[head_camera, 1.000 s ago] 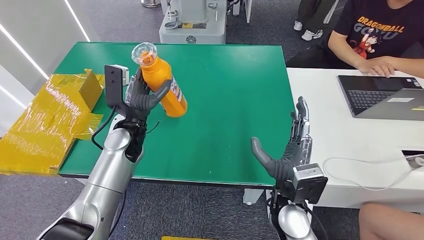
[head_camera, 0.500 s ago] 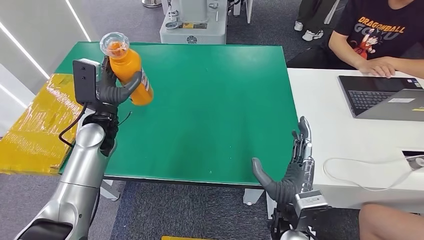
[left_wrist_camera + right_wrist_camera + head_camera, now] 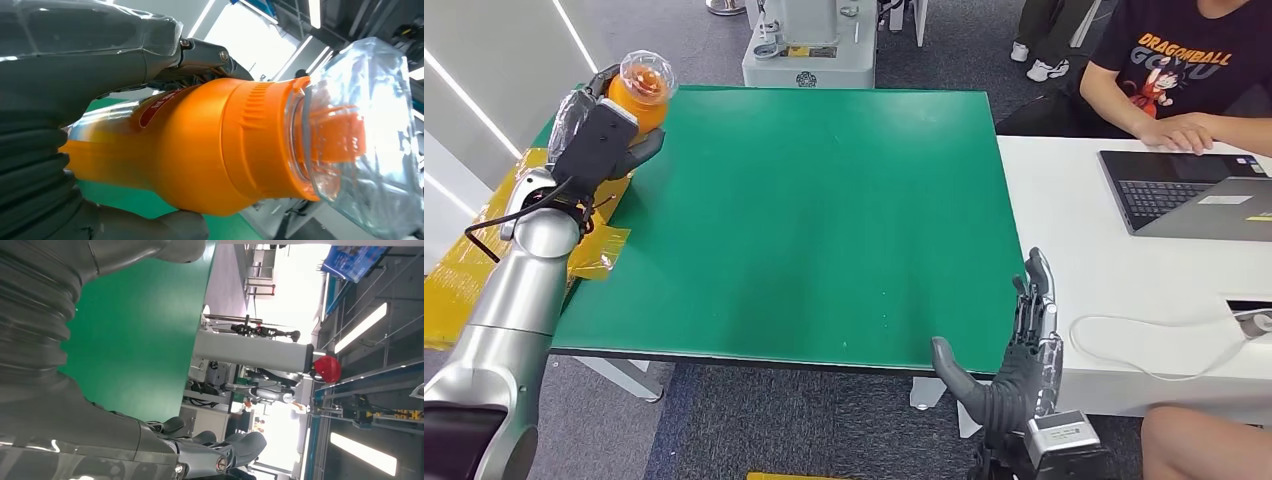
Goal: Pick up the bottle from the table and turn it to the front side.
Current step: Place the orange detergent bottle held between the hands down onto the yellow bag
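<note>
Gripping the bottle (image 3: 639, 88) around its orange body, the left robot hand (image 3: 602, 135) holds it in the air above the far left corner of the green surface (image 3: 824, 220), clear of the top so it can be turned freely. In the head view the clear cap points up toward the camera and most of the body is hidden behind the hand. The left wrist view shows the thumb and fingers wrapped round the lower body, leaving the neck and cap free; a strip of label peeks out by the fingers, so I judge the turning is under way, though whether the front now faces forward cannot be told. The right robot hand (image 3: 1014, 375) hangs empty with fingers spread, just off the near right corner, likely kept out of the way. Beside the left edge lies yellow wrapping (image 3: 469, 265)
</note>
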